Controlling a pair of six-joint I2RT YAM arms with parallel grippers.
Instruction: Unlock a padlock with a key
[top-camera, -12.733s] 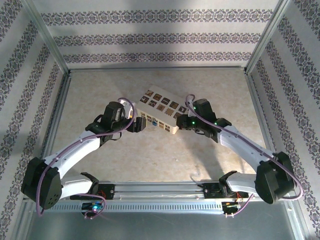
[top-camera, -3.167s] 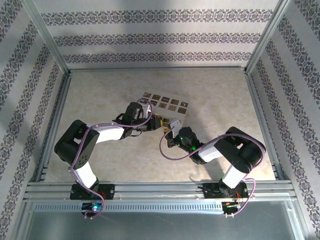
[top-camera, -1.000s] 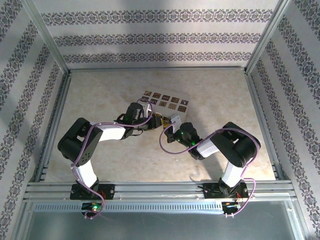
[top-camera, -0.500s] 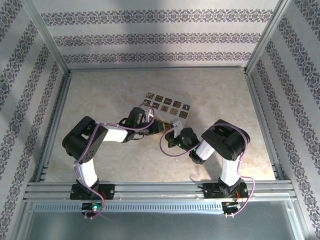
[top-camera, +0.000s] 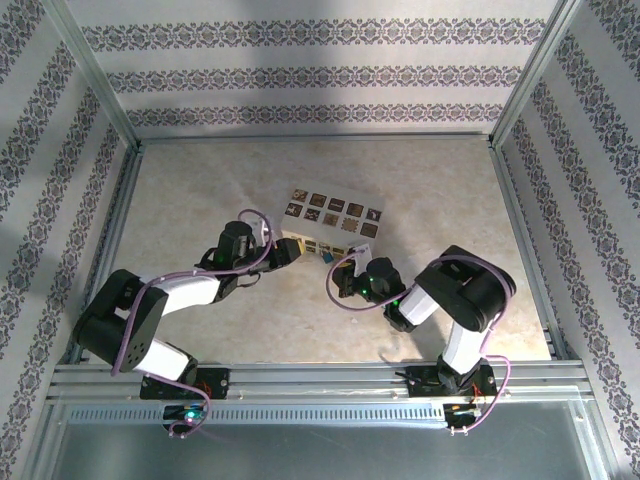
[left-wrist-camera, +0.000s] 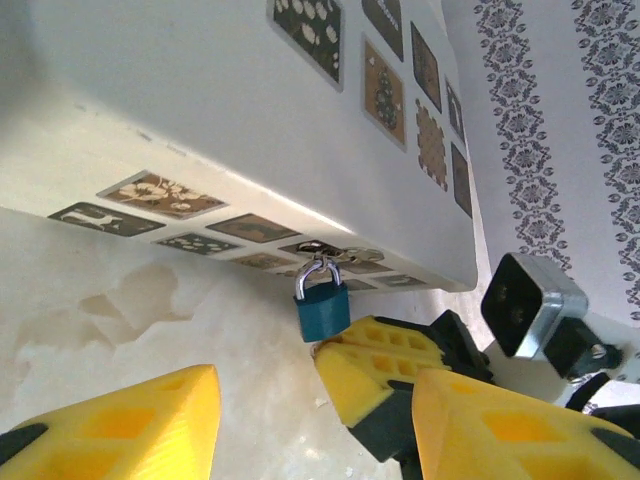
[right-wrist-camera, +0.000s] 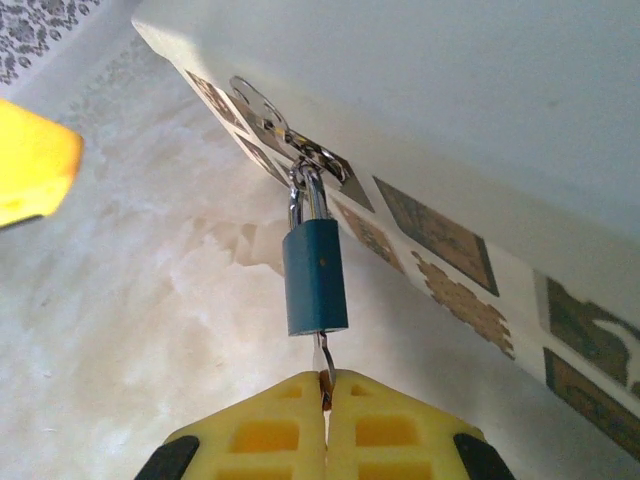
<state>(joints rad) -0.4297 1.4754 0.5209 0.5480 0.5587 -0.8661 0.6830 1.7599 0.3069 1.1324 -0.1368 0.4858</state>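
The padlock (right-wrist-camera: 315, 275), a small blue block with a silvery shackle, hangs from a metal hasp (right-wrist-camera: 290, 135) on the cream box (top-camera: 331, 222). The key (right-wrist-camera: 324, 360) is a thin sliver stuck into the padlock's underside, and my right gripper (right-wrist-camera: 326, 385) is shut on it just below. In the left wrist view the padlock (left-wrist-camera: 322, 311) hangs a little beyond my left gripper (left-wrist-camera: 315, 392), which is open with nothing between its yellow fingers (left-wrist-camera: 130, 430). From above, the left gripper (top-camera: 289, 250) sits left of the padlock (top-camera: 328, 257) and the right gripper (top-camera: 343, 272) just in front of it.
The box with dark patterned squares lies tilted at mid-table. Metal rails (top-camera: 110, 250) and patterned walls enclose the table. Purple cables (top-camera: 335, 290) loop off both arms. The right wrist camera (left-wrist-camera: 530, 305) sits close beside the left gripper's right finger.
My left gripper has partly closed and pulled back left, away from the padlock, and its arm has stretched out lower. The right gripper stays shut on the key at the padlock.
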